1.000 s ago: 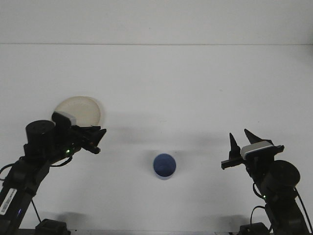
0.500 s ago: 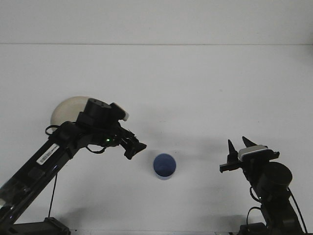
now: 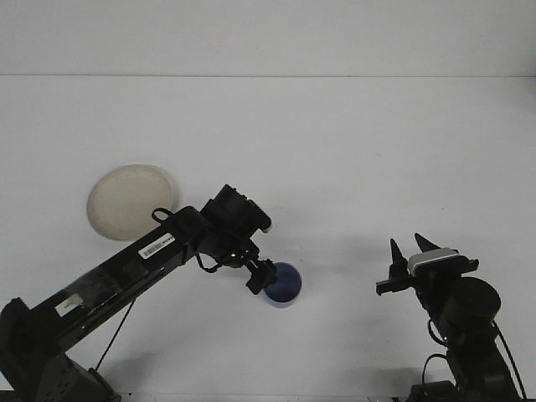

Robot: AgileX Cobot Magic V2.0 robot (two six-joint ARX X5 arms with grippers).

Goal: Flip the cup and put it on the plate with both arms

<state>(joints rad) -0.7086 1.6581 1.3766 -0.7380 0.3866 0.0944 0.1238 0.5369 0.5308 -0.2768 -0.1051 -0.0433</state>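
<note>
The blue cup [image 3: 282,284] is sitting on the white table [image 3: 335,151], near the front edge and roughly midway between the two arms. You are looking at its blue top face from above, and whether that face is a mouth or a base is too small to tell.

The left gripper [image 3: 261,278] is hanging at the cup's left rim, touching it or just beside it; you cannot tell which from this view. Its fingers are reading as one dark clump against the cup, so you cannot tell whether they are spread or closed, and nothing is visibly in its hold.

For the step in hand, which looks like taking hold of the cup, you are wanting the fingers straddling the wall, one on each side of the rim, before you close. Come in low and square, because a touch on one side only is likely to push a light cup across the smooth table. Close gently; a thin wall may be squashing under a hard pinch.

The right gripper [image 3: 406,257] is waiting well apart, to the right of the cup and near the front edge. Its two dark fingers are standing clearly spread, pointing up and away, and it is carrying nothing.

The plate [image 3: 131,201] is lying far to the left, beyond the left arm's forearm, bare and well apart from the cup. Keep that arm's elbow clear of it while you are working.
</note>
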